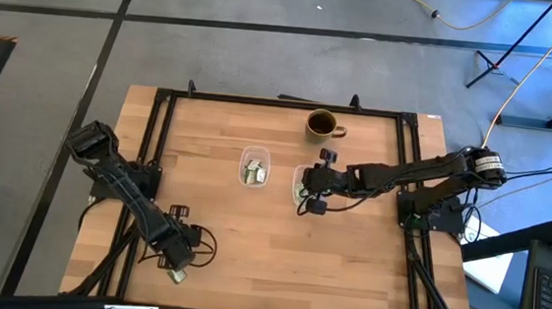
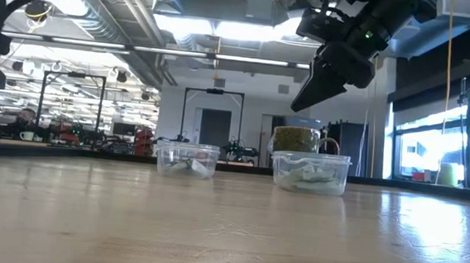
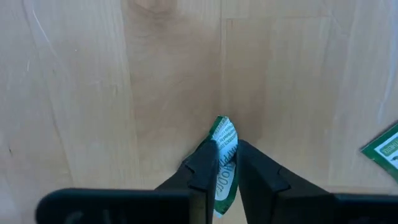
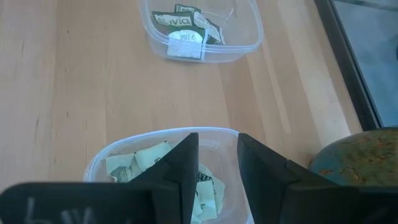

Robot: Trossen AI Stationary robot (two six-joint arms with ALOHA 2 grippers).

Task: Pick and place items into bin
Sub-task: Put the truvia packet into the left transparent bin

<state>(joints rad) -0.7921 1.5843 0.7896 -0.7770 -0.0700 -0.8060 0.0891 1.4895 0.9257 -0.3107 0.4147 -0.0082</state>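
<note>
My left gripper [image 3: 219, 163] is near the table's near left edge [image 1: 177, 263], shut on a green and white packet [image 3: 224, 152]. A second packet [image 3: 384, 149] lies flat on the wood close by. My right gripper [image 4: 217, 163] is open and hangs above a clear plastic bin [image 2: 311, 172] holding several pale packets [image 4: 146, 163]. It touches nothing. A second clear bin [image 1: 254, 166], toward the table's left, also holds packets [image 4: 185, 36]. The brown mug [image 1: 321, 125] stands beyond the bins, toward the far edge. My left gripper pinches the packet between its two fingers [image 3: 205, 163], which come at it from above, pointing down. The packet stands on edge in the hold, and its crumpled end [image 3: 222, 127] sticks out past the fingertips. Whether that end touches the table, I cannot tell.
A black frame [image 1: 160, 126] runs along the table's left, far and right edges. Both bins and the mug [image 2: 297, 140] sit in the far middle. Bare wood [image 1: 278, 258] stretches between the left gripper and the bins.
</note>
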